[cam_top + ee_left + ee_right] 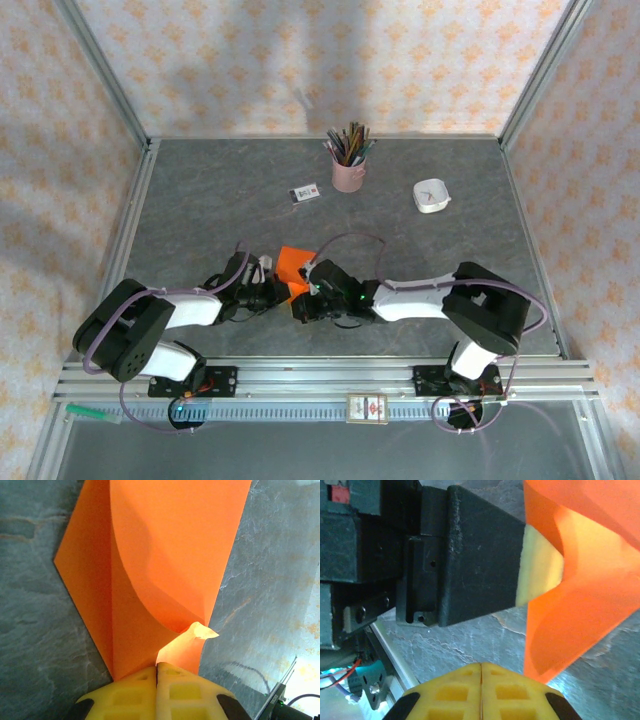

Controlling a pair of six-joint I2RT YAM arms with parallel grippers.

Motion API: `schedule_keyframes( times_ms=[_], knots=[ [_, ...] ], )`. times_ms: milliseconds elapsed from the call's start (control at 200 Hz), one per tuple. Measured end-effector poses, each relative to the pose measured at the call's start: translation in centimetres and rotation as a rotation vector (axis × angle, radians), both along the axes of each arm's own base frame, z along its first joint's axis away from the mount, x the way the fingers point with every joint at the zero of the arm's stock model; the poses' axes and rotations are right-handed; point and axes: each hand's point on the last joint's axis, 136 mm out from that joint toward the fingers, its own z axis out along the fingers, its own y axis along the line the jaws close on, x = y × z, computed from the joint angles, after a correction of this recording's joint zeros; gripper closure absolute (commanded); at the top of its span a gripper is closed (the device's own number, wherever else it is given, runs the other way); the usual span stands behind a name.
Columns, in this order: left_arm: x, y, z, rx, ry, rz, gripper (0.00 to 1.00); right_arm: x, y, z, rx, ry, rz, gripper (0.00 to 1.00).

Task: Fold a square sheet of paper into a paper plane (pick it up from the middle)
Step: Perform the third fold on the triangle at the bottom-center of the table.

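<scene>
The square sheet of paper [293, 265] is bright orange and lies near the table's front middle, folded into layers. In the left wrist view the paper [165, 555] has a straight crease on its left and a flap that curls upward. My left gripper [158, 666] is shut on the paper's near edge, its yellow fingers pressed together. My right gripper [481, 666] is shut with nothing between its fingers. The paper's lower corner [545, 665] hangs just to their right. From above, the left gripper [278, 290] and right gripper [303, 303] nearly meet. A paper plane as such is out of view.
A pink pencil cup [349, 170] stands at the back, with a small white card [304, 193] to its left and a white dish [431, 196] to its right. An aluminium rail [330, 375] runs along the front edge. The left gripper's black body [470, 555] hangs close before the right wrist camera.
</scene>
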Motion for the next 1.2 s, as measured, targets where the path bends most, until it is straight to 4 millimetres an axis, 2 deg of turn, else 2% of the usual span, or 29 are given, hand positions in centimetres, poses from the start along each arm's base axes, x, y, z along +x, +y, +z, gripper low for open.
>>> schedule_keyframes(
  times_ms=[400,541,946,1076,1196],
  knots=[
    [0.0,0.0,0.0,0.0,0.0,-0.001,0.95,0.4,0.3,-3.5,-0.061,0.043,-0.008,0.97],
    [0.0,0.0,0.0,0.0,-0.001,-0.001,0.95,0.3,0.1,-3.8,-0.054,0.048,-0.007,0.99],
    [0.0,0.0,0.0,0.001,-0.001,-0.001,0.95,-1.7,-2.0,-3.4,-0.053,0.087,-0.003,1.0],
    [0.0,0.0,0.0,0.002,-0.002,-0.003,0.96,-1.2,-1.6,-1.8,-0.004,0.084,-0.019,1.0],
    [0.0,0.0,0.0,0.002,-0.003,-0.003,0.96,-0.4,-1.4,-1.3,0.025,0.084,-0.041,1.0]
  ],
)
